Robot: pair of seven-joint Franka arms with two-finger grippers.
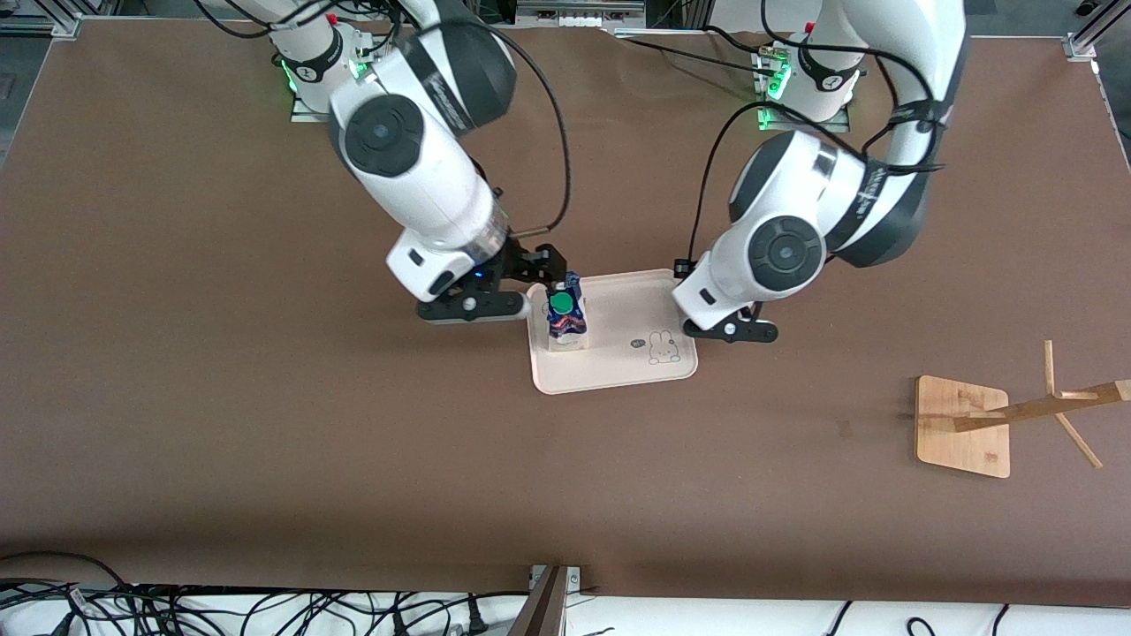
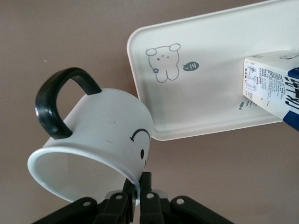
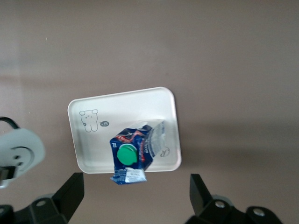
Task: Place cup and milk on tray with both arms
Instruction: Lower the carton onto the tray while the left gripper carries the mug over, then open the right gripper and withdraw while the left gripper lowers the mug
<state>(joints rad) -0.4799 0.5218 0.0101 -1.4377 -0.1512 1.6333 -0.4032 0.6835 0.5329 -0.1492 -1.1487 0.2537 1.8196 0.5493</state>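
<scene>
While milk [image 1: 565,316] stands on tray [image 1: 618,371] | right gripper [image 3: 135,193] jaws apart | left gripper [image 2: 137,196] clamps cup [image 2: 100,140].

Right arm: reaches from its base toward the table's middle, forearm sloping down, wrist bent so the hand points downward.
Right gripper [image 3: 134,196]: up in the air, fingers [image 3: 70,193] spread wide with nothing between them; the milk [image 1: 565,311] stands below the open jaws, clear of both fingers.
Left arm: comes from its base, elbow folded high, forearm angled down toward the table's middle.
Left gripper [image 2: 137,195]: in the air, fingers [image 2: 127,191] pinched tight on the rim wall of the cup [image 2: 96,140], one finger inside and one outside; the cup hangs tilted from the jaws, handle away from them.
</scene>
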